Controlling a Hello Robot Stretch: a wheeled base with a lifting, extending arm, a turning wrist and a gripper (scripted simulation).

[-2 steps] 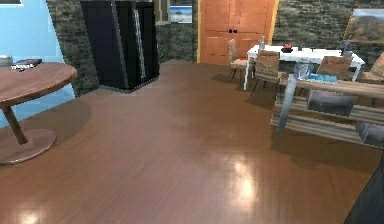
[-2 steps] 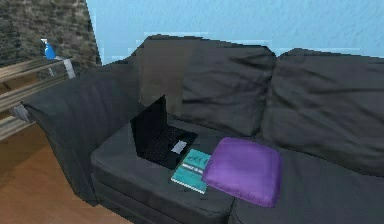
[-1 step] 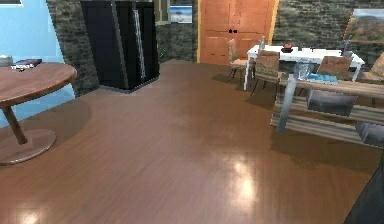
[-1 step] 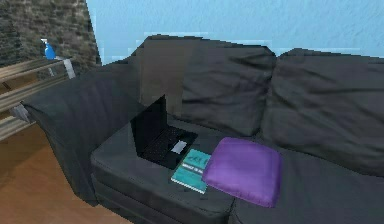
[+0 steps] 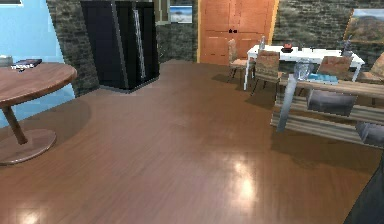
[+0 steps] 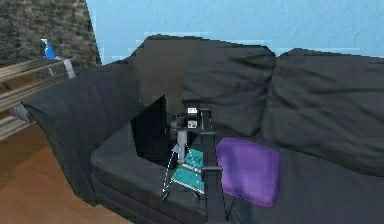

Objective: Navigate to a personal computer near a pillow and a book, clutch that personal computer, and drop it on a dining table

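Note:
A dark laptop [image 6: 150, 130] stands with its lid up on the seat of a dark sofa [image 6: 300, 100]. To its right on the seat lie a teal book [image 6: 190, 172] and a purple pillow [image 6: 248, 170]. My arm rises from the arm side view's bottom edge, and the gripper [image 6: 176, 158] is over the book, just right of the laptop. I cannot tell whether it holds anything. A white dining table [image 5: 300, 54] with chairs stands at the far right of the forward view.
A round wooden table [image 5: 35, 80] stands at the forward view's left, with a black fridge [image 5: 120, 45] and a wooden door [image 5: 235, 30] beyond. A slatted wooden rack [image 5: 320, 105] is at the right. A blue spray bottle [image 6: 46, 48] sits on a shelf beside the sofa.

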